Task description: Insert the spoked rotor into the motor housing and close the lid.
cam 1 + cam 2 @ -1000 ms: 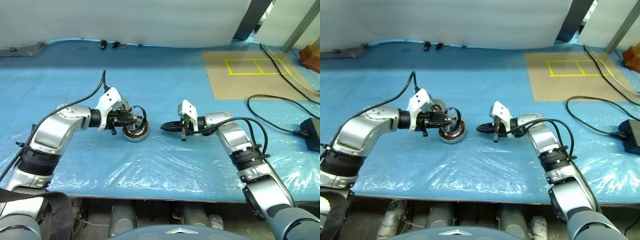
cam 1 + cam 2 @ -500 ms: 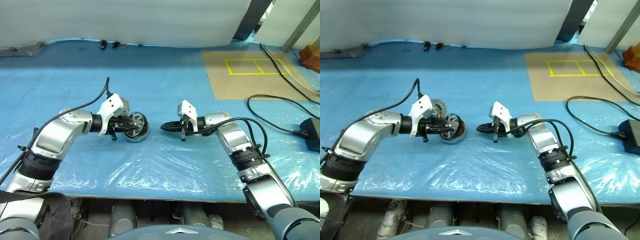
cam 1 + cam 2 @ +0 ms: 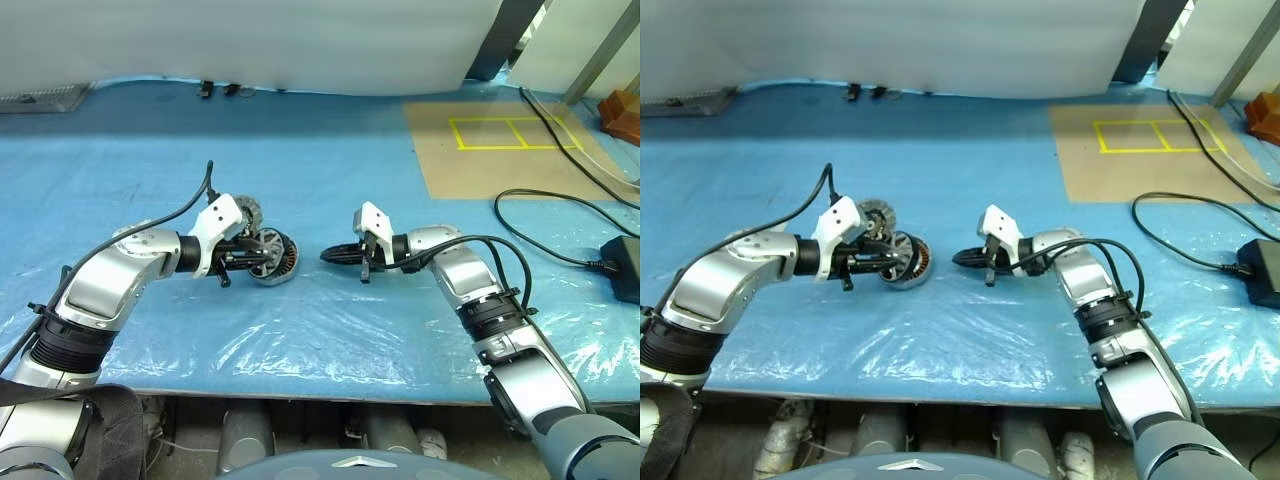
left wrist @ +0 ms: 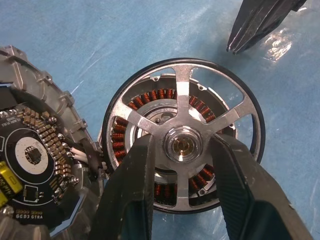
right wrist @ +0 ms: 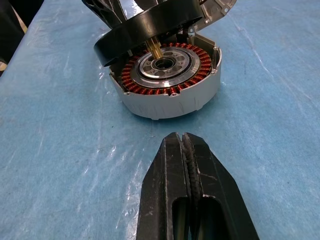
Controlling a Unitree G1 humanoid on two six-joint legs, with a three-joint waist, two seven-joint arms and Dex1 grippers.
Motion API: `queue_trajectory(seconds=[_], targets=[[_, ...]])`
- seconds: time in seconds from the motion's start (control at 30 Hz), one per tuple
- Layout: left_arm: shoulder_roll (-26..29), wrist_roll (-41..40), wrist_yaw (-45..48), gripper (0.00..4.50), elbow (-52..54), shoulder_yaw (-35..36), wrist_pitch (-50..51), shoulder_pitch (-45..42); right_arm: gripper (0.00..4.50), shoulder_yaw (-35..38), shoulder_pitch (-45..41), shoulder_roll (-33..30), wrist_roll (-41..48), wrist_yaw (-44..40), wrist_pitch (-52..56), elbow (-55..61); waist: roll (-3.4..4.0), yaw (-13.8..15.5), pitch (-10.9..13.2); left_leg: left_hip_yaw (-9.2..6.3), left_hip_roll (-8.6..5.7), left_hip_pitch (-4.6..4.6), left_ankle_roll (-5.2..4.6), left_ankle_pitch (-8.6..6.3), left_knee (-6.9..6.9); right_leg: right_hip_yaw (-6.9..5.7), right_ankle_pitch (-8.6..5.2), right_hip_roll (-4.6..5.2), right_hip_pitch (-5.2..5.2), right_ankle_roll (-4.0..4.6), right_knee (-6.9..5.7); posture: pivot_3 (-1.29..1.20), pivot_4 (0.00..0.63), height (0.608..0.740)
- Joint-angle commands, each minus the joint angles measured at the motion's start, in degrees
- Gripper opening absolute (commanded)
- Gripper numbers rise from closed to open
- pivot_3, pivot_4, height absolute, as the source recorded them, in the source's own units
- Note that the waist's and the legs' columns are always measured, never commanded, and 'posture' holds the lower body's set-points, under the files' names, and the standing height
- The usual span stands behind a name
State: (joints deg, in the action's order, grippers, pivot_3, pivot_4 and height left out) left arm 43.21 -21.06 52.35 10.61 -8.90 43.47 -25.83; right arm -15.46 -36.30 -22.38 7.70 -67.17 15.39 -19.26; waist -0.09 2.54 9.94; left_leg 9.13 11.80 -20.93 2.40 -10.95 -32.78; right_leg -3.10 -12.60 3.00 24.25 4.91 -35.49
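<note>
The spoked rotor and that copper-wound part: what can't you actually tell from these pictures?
- Right wrist view: the spoked rotor is tilted over the motor housing, covering its far windings; whether the shaft has entered the hub is unclear.
- Left wrist view: the left gripper fingers hide the rotor's lower spokes.
- Left wrist view: the circuit board part is cut off by the edge.
- Eye views: both parts are too small to judge alignment.
</note>
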Motion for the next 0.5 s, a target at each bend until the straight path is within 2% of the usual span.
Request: queue_trajectory(seconds=[0.03, 0.33, 0.43, 0.5], targets=[[0.8, 0.9, 0.2, 1.67, 0.2, 0.5, -0.3, -0.2, 0.0, 0.1, -1.3, 0.2, -0.3, 0.5, -1.2, 0.9, 0.0, 0.0, 0.0, 0.0, 0.0, 0.0, 0.0, 0.0, 0.0, 0.0, 0.0, 0.0, 0.0, 0.0, 0.0, 0.0, 0.15, 0.74], [-0.4, 0.3, -0.9, 4.47, 0.0, 3.0, -1.1, -1.2, 0.0, 0.1, -1.5, 0.3, -0.7, 1.0, -1.9, 0.0, 0.0, 0.1, 0.0, -0.03, 0.0, 0.01, 0.0, 0.0, -0.01, 0.0, 0.0, 0.0, 0.0, 0.0, 0.01, 0.0, 0.15, 0.74], [-1.9, -3.1, -1.3, 4.47, 2.0, 6.3, 0.0, -0.1, 0.0, 0.2, -1.8, 0.5, -0.9, 1.1, -2.4, -0.6, 0.0, 0.0, 0.0, -0.03, 0.0, -0.01, 0.0, 0.0, -0.01, -0.01, 0.0, 0.0, 0.0, 0.0, 0.01, 0.0, 0.15, 0.74], [-3.1, -4.7, -2.7, 4.04, 3.6, 8.5, 0.5, 1.1, 0.0, 0.3, -1.8, 0.5, -1.0, 1.2, -2.6, -0.7, 0.0, 0.0, 0.0, -0.03, 0.0, -0.06, 0.01, 0.0, 0.0, -0.01, 0.0, 0.0, 0.0, 0.0, 0.01, 0.0, 0.15, 0.74]])
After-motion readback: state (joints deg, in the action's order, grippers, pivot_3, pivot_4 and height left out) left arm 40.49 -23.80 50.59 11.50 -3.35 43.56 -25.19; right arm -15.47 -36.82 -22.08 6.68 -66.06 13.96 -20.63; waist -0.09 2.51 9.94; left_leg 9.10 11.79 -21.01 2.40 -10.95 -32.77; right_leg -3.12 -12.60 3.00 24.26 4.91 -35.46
